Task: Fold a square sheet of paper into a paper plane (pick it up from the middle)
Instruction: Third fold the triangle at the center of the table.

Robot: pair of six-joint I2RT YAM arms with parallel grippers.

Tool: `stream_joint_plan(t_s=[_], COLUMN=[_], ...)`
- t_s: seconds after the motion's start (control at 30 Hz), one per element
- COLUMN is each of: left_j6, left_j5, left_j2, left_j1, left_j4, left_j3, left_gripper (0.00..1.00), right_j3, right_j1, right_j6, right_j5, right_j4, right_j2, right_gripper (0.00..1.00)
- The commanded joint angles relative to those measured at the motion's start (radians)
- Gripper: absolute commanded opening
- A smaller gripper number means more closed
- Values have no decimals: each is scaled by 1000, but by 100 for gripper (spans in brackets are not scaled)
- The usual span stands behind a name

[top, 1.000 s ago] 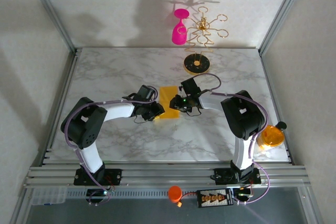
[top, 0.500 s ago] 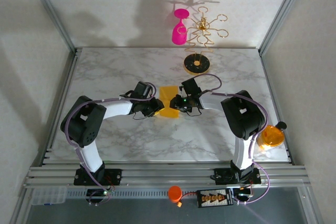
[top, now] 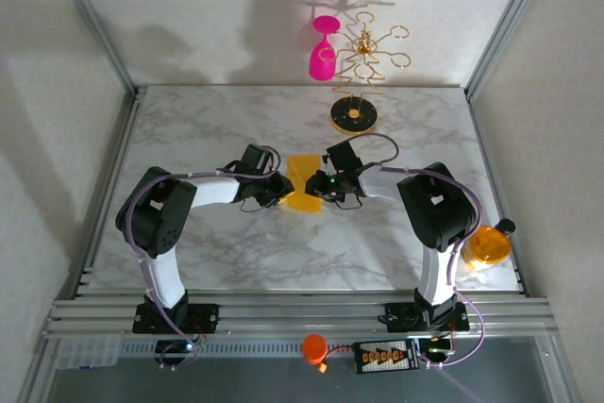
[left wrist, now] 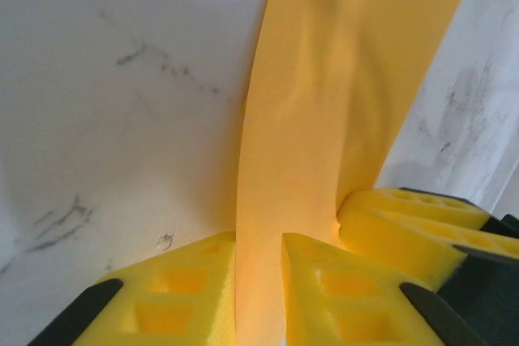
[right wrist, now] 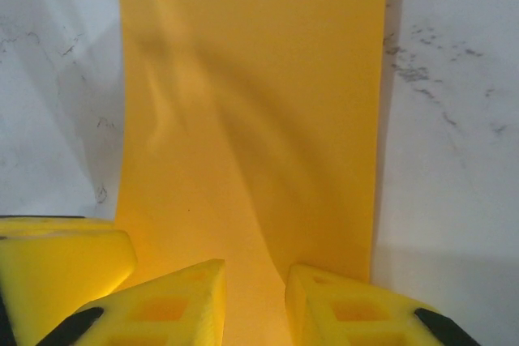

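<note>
Bare marble (top: 189, 129) either side — paper (top: 303, 183) mid-table, gold stand (top: 354, 117) behind.

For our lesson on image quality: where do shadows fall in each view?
Top view: the glass and stand throw shadows onto the back wall. Left wrist: soft patches mottle the paper. Right wrist: diagonal bands darken it.

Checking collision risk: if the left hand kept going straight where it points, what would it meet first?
The left hand would meet the square sheet of paper held between its fingers; the right hand sits close beside that line, depth unclear.
</note>
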State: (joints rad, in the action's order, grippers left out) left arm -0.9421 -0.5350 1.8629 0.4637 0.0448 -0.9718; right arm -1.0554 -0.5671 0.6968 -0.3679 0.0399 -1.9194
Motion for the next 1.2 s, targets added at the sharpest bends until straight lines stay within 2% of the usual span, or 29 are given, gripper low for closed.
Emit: stream_joint_plan(t_s=[0.0,0.2,0.3,0.43,0.5,0.57,0.63,0.77,0.83,0.97,1.17], left_j6=[8,-7,-25,-51,-62,-74,-85,-134,-145,-160,-172], left_j5=[-16,-20,-21,-23,-22,-20,-17,-20,-20,-19,-21], left_j2=[24,47,47,38,30,17,5,-17,-27,-40,-45], left_j1=[-16,-18,-19,-19,-19,-19,-19,-19,-16,-14,-11], left_j4=[18,30,33,45,46,46,45,61,59,47,51], left_j3=[-26,-28,-25,-19,-16,-15,-13,2,5,5,-5], left_gripper=[19,13,8,2,1,0,0,0,0,0,0], right_j3=[51,48,41,40,42,55,88,158,192,242,362], right_j1=[6,6,6,6,6,6,2,-28,-54,-122,-209], right_j6=[3,-34,-80,-140,-181,-237,-306,-479,-554,-702,-880], right_j5=[66,67,71,68,71,79,83,116,163,273,330], right_j4=[89,66,42,-26,-58,-101,-162,-264,-306,-353,-533], right_j2=[-50,-28,11,77,106,145,193,293,326,339,315], right_gripper=[29,31,35,46,45,44,47,63,67,69,73])
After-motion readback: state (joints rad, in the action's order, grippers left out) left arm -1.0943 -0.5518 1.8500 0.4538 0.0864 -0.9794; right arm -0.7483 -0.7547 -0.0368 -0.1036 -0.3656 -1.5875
